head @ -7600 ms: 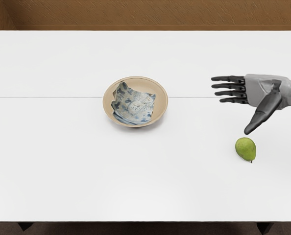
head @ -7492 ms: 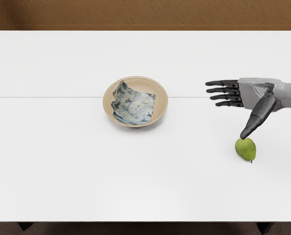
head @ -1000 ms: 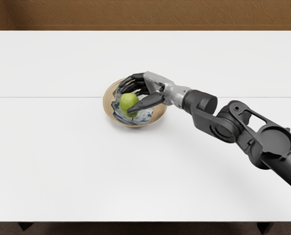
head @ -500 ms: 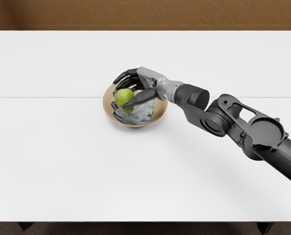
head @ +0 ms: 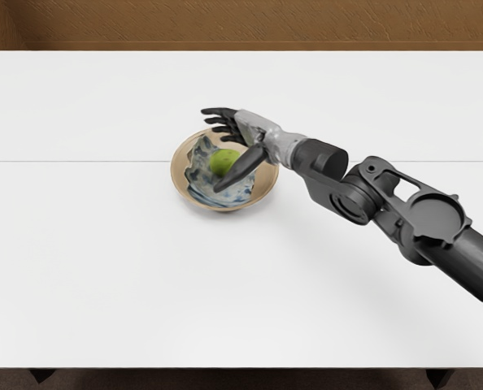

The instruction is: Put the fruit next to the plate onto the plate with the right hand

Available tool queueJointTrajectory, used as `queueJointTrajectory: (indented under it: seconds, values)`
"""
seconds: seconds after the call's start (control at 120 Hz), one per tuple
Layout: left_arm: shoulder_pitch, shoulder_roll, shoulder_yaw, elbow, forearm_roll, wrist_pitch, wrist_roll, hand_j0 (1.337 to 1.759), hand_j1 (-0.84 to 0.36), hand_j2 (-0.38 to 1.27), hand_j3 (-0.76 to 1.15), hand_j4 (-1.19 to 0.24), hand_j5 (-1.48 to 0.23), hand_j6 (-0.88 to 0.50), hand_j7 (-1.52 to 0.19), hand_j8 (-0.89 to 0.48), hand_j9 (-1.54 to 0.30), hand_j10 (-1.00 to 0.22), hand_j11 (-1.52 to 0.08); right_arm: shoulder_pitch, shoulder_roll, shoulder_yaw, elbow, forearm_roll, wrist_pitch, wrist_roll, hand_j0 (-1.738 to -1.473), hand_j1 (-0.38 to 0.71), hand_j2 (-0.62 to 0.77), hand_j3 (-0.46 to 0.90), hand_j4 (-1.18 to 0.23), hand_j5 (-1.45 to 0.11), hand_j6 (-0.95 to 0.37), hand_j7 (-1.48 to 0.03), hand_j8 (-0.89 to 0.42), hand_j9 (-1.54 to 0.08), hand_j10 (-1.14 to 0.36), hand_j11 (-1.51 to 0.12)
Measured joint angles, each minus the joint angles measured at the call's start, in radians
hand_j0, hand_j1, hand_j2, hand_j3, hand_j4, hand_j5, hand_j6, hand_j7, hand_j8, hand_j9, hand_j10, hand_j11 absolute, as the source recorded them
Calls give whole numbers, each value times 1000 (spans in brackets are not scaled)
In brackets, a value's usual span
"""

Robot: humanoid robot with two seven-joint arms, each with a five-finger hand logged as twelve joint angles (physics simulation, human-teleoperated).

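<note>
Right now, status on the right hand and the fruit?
Right hand open, fingers spread above far rim of plate. Pear on the plate, ungripped. Thumb slants close by the pear.

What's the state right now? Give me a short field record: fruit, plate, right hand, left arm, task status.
fruit: green pear, lying inside the plate, toward its far side
plate: tan rim, blue-and-white pattern inside, mid-table
right hand: open, fingers spread over the plate's far rim, not closed on the pear; thumb crosses in front of it, contact unclear
left arm: not in view
table: white
task status: pear sits on the plate
</note>
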Motion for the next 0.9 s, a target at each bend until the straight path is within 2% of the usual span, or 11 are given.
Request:
queueJointTrajectory:
  seconds: [0.15,0.267,0.392,0.508,0.617,0.9]
  values:
    - [4,0,0,0,-1,0,0,1658,349,0,0,0,0,0,0,0,0,0,0,24,-100,-1,17,117,101,-1,-1658,-270,0,0,-70,-91,-70,-91,-64,-90,-68,-90]
    - [5,0,2,0,-1,-1,0,1658,349,0,0,0,0,0,0,0,0,0,0,37,-211,-5,21,260,259,-4,-1658,-297,-1,0,-46,-60,-46,-59,-42,-59,-44,-59]
    - [5,0,2,0,-1,0,0,1658,349,0,0,0,0,0,0,0,0,0,0,43,-328,-3,23,434,422,-108,-1658,-314,-1,0,-31,-40,-31,-40,-29,-40,-30,-40]
    - [4,0,2,0,0,1,2,1658,349,0,0,0,0,0,0,0,0,0,0,43,-447,-6,23,550,474,-149,-1658,-323,-1,0,-23,-30,-23,-30,-22,-30,-23,-30]
    - [5,0,3,0,1,2,3,1658,349,0,0,0,0,0,0,0,0,0,0,39,-508,-5,22,591,490,-162,-1658,-327,-1,0,-19,-25,-19,-25,-18,-25,-19,-25]
    - [3,0,3,0,2,6,3,1658,349,0,0,0,0,0,0,0,0,0,0,24,-573,-4,18,612,498,-168,-1658,-332,-2,0,-15,-19,-15,-19,-15,-19,-15,-19]
